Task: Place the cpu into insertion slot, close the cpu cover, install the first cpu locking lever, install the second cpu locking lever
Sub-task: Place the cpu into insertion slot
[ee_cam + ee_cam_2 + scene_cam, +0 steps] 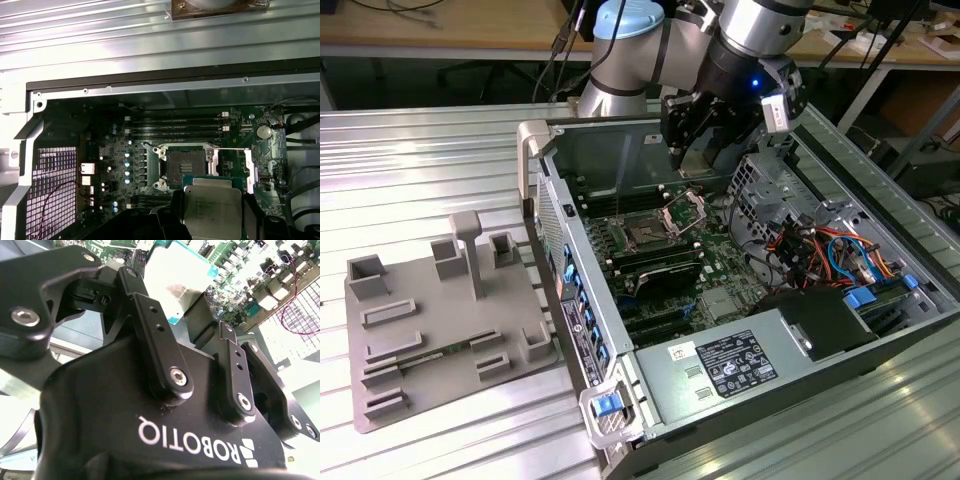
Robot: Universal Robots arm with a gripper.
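While claw [692, 156] grips cpu [212, 210] | first wrist view: insertion slot [186, 165] uncovered

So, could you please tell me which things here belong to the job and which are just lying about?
Job: cpu, held in gripper; insertion slot, empty; cpu cover, raised.
Lying about: grey fixture tray; power supply box; memory slots.
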